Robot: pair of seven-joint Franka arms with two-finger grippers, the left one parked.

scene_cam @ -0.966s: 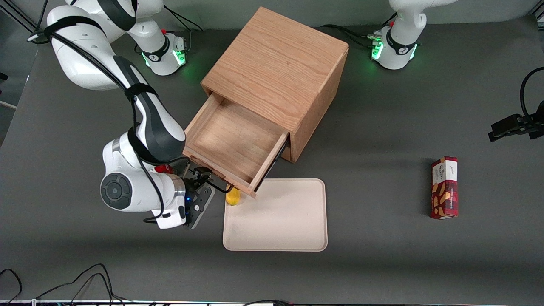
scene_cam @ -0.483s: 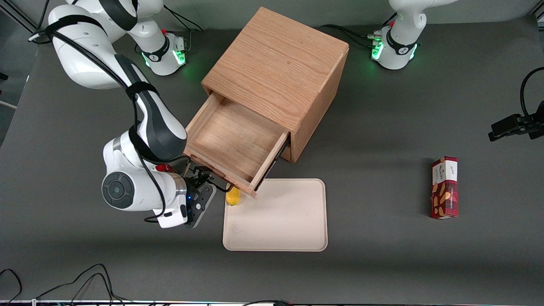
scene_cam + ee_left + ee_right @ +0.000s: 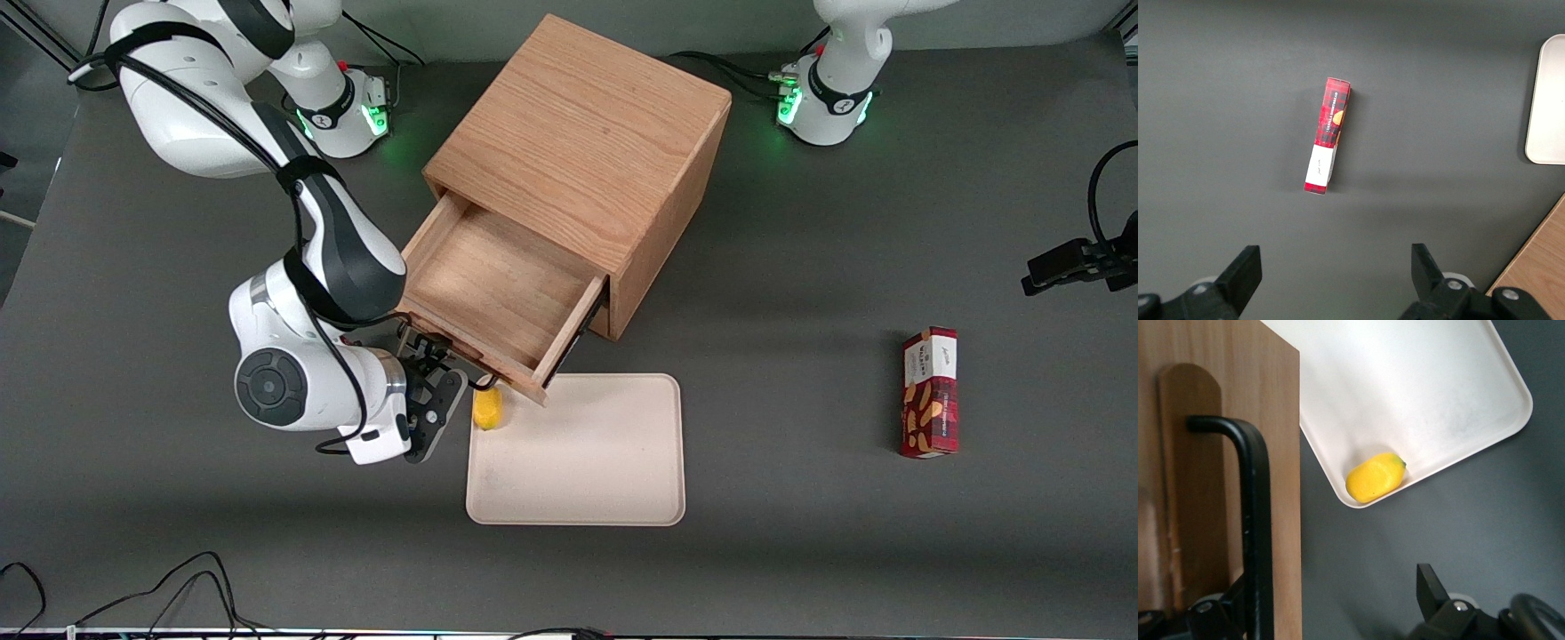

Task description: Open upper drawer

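You had the cream tray (image 3: 576,462) nearest the front camera on the grey bench (image 3: 800,267), with a small yellow fruit (image 3: 487,409) lying in the tray's corner closest to the cabinet. Just beside that corner, toward the working arm's end, your hand (image 3: 437,391) sat at the front of the upper drawer (image 3: 493,298). In the right wrist view its fingers (image 3: 1431,593) stood apart, one on each side of the drawer's black wire handle (image 3: 1251,520), and no clamping on the bar was visible. The yellow fruit (image 3: 1375,477) showed there too, tucked against the tray's (image 3: 1458,400) rim. The upper drawer was pulled well out of the wooden cabinet (image 3: 587,142), its bare wooden floor open to view and its front corner overhanging the tray's edge. Toward the parked arm's end of the bench, well apart from everything else, you had a red snack box (image 3: 930,391) lying flat; the left wrist view showed that red snack box (image 3: 1328,133) on the grey surface.
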